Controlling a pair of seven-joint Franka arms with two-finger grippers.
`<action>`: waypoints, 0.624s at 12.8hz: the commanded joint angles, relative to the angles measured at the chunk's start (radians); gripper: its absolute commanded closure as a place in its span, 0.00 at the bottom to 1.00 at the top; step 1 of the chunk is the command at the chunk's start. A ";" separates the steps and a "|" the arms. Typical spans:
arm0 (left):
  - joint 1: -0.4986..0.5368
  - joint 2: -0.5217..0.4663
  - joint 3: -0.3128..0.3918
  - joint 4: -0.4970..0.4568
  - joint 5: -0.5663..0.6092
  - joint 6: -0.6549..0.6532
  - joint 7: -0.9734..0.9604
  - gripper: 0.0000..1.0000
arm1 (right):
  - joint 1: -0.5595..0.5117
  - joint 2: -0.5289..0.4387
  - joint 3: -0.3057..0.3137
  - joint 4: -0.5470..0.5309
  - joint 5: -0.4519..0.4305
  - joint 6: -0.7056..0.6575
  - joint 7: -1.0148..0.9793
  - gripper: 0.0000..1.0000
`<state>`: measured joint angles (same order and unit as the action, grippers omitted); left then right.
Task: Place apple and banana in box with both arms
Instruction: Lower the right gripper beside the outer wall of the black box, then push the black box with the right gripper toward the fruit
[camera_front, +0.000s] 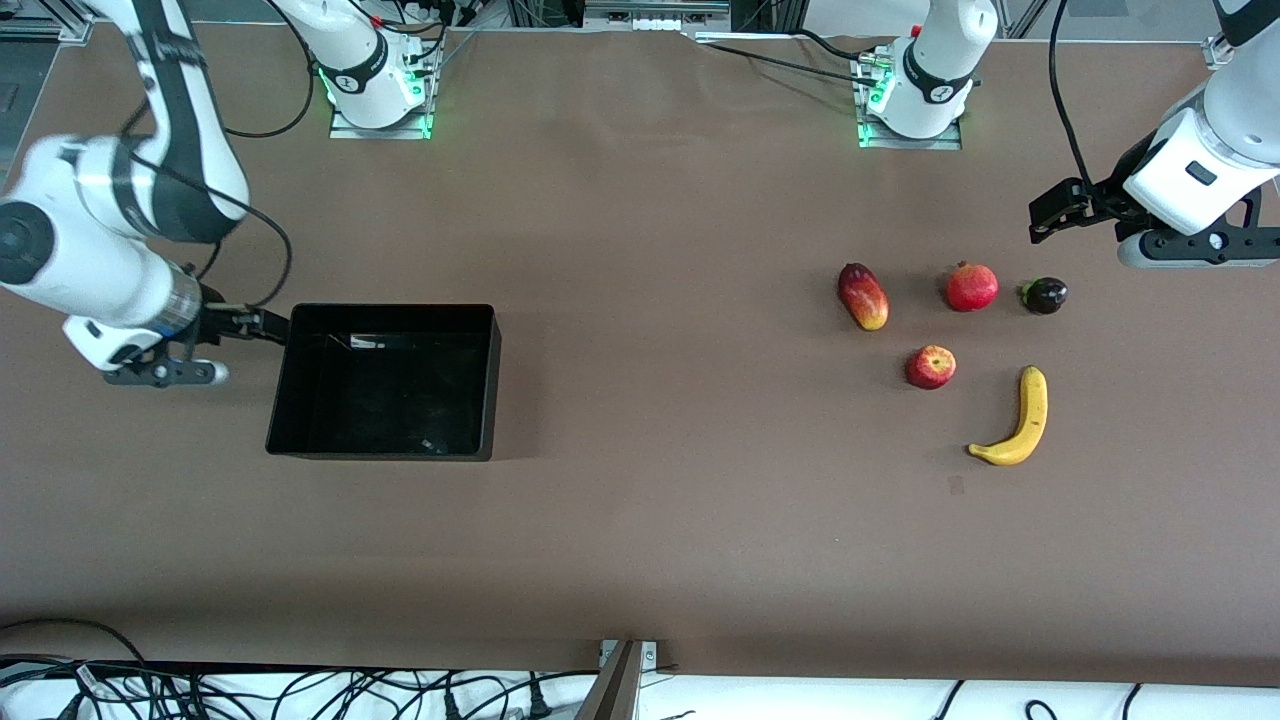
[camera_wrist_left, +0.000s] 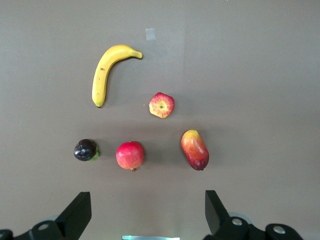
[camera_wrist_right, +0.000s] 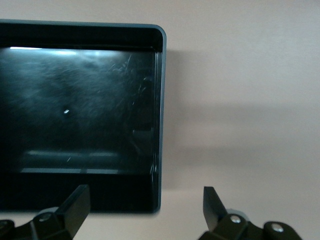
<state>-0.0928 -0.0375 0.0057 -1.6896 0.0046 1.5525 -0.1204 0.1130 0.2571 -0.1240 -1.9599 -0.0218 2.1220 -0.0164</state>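
The apple (camera_front: 931, 367) (camera_wrist_left: 162, 105) lies on the brown table, and the yellow banana (camera_front: 1018, 418) (camera_wrist_left: 106, 72) lies beside it, slightly nearer the front camera. The black box (camera_front: 385, 390) (camera_wrist_right: 80, 115) stands empty toward the right arm's end of the table. My left gripper (camera_front: 1047, 215) (camera_wrist_left: 147, 207) hangs open and empty over bare table next to the fruit group. My right gripper (camera_front: 250, 325) (camera_wrist_right: 145, 205) is open and empty, over the box's end wall and the table beside it.
A red-yellow mango (camera_front: 863, 296) (camera_wrist_left: 195, 149), a red pomegranate (camera_front: 972, 287) (camera_wrist_left: 130, 155) and a small dark fruit (camera_front: 1045, 295) (camera_wrist_left: 86, 150) lie in a row, farther from the front camera than the apple. Brown tabletop stretches between box and fruit.
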 joint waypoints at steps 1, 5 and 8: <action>-0.005 -0.004 0.002 0.016 -0.002 -0.020 -0.010 0.00 | -0.013 0.053 0.004 -0.030 -0.001 0.082 0.018 0.00; -0.005 -0.005 0.002 0.016 -0.002 -0.020 -0.010 0.00 | -0.036 0.091 0.006 -0.144 0.003 0.257 0.018 0.02; -0.005 -0.004 0.002 0.016 -0.002 -0.020 -0.010 0.00 | -0.056 0.113 0.006 -0.165 0.003 0.282 0.015 0.21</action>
<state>-0.0928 -0.0376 0.0057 -1.6895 0.0046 1.5524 -0.1204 0.0780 0.3787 -0.1275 -2.1043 -0.0213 2.3823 -0.0076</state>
